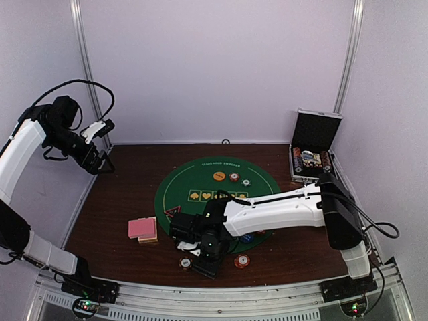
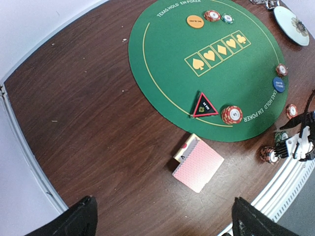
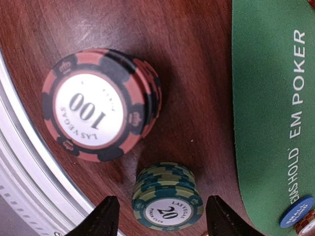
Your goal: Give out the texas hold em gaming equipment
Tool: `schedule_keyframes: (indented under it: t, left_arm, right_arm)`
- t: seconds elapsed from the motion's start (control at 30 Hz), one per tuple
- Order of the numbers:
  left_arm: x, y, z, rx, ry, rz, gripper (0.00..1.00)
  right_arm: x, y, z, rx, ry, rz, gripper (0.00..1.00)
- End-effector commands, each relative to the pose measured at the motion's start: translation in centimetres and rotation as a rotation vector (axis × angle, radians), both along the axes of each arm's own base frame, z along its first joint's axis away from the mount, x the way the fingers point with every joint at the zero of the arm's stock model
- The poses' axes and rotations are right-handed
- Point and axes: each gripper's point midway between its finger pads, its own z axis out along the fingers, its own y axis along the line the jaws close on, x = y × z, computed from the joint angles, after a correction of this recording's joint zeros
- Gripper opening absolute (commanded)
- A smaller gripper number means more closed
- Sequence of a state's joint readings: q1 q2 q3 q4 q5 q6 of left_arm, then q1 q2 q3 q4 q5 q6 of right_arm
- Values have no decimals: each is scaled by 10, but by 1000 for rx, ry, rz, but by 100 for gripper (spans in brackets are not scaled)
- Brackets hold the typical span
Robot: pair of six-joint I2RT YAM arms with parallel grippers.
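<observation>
Standing upright on the wood, the green chip stack (image 3: 167, 196) sat between parted fingers (image 3: 106, 219) of the right gripper (image 3: 163, 209). The red chip stack (image 3: 98, 105) crowded close beside it, and the left gripper (image 2: 165, 219) gaped wide.

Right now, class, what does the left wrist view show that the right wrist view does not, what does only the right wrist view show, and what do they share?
Only the left wrist view: the pink-backed card deck, the black triangular marker, the orange disc and the floral plate.
Only the right wrist view: readable values, 100 on the red chip stack and 20 on the green chip stack, which stands between the right fingers.
Both: the green poker mat, the blue disc and the brown table.
</observation>
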State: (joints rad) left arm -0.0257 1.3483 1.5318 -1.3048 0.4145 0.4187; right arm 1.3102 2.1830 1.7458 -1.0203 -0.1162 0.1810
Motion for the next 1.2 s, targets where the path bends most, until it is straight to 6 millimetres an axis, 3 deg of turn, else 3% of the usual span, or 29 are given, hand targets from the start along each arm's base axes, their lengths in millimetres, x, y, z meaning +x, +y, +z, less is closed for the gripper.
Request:
schedule_keyframes:
  t: [0.0, 0.47, 0.9, 1.17]
  left_arm:
    - [4, 2, 8, 3, -30, -3, 98]
    - [4, 2, 8, 5, -30, -1, 98]
    - [3, 2, 9, 5, -35, -3, 97]
    - [4, 2, 9, 6, -36, -3, 97]
  right_arm:
    - [5, 7, 8, 31, -6, -1, 61]
    - [8, 6, 17, 34, -25, -3, 47]
    - [15, 4, 30, 31, -65, -12, 26]
    - [50, 14, 60, 96, -137, -64, 24]
